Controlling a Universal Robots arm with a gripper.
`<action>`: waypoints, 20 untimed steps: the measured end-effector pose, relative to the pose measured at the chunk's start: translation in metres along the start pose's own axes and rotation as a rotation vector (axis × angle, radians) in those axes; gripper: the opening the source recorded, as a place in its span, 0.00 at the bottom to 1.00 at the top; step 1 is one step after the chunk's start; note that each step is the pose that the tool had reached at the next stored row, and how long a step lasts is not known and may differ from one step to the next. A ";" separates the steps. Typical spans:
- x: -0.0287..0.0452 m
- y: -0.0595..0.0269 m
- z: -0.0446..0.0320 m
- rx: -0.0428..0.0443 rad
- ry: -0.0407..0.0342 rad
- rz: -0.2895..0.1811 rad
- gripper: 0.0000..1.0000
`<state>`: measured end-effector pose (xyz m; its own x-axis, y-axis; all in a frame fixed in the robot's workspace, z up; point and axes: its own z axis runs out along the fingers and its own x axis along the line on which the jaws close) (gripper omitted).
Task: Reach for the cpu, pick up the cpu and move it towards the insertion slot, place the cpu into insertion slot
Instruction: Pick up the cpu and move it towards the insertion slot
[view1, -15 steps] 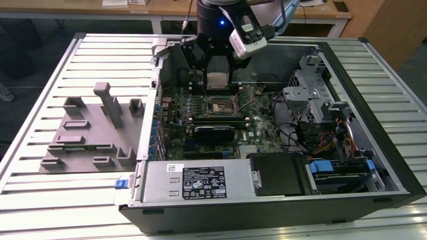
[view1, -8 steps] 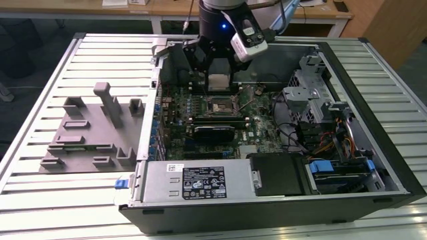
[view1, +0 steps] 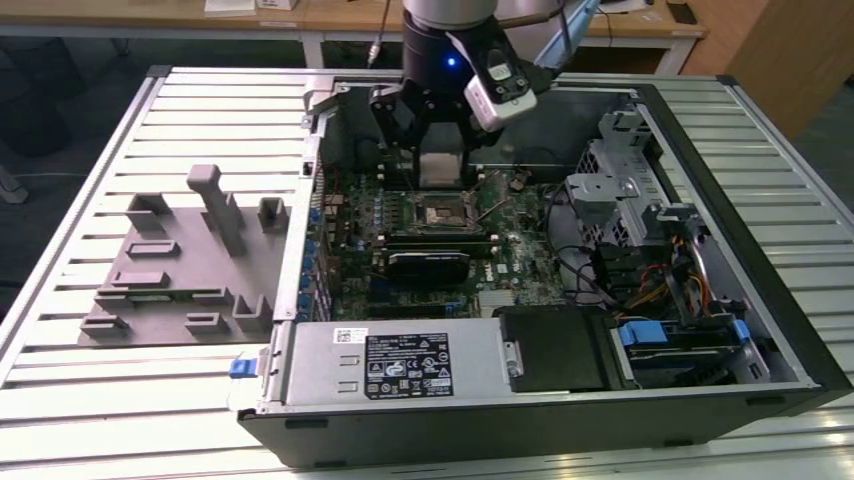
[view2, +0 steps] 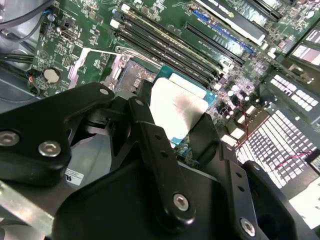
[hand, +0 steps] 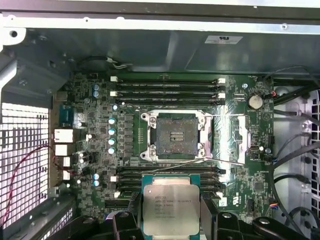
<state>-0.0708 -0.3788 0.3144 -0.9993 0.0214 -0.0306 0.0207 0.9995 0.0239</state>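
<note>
Exterior view: gripper hanging inside the open computer case, over the far part of the green motherboard. Clamped between the black fingers, the cpu, pale and flat, held up off the board. Just nearer than it on the board, the insertion slot, square, silvery frame, dark centre, uncovered. Nearer still, a long black glossy card. On the exterior view's left, outside the case, the grey fixture block resting on the slatted table. Along the near edge of the case, a grey power supply.

Second wrist view: black linkages of the gripper large in front, closed on the cpu, its bright top edged in teal. Beyond it, part of the insertion slot with its metal frame, and long black memory slots just beside.

First wrist view: cpu gripped on two opposite sides by the fingers, silvery lid facing up. Apart from it, further into the board, the insertion slot, open and bare, memory slots on both sides of it. No contact between cpu and slot
</note>
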 end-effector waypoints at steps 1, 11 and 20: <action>-0.0006 0.0003 0.0013 0.0001 0.0001 0.000 0.54; -0.0049 0.0086 0.0184 0.0000 0.0012 0.000 0.54; -0.0091 0.0159 0.0329 0.0000 0.0028 0.000 0.54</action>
<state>-0.0604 -0.3623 0.2821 -0.9994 0.0214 -0.0278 0.0207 0.9995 0.0238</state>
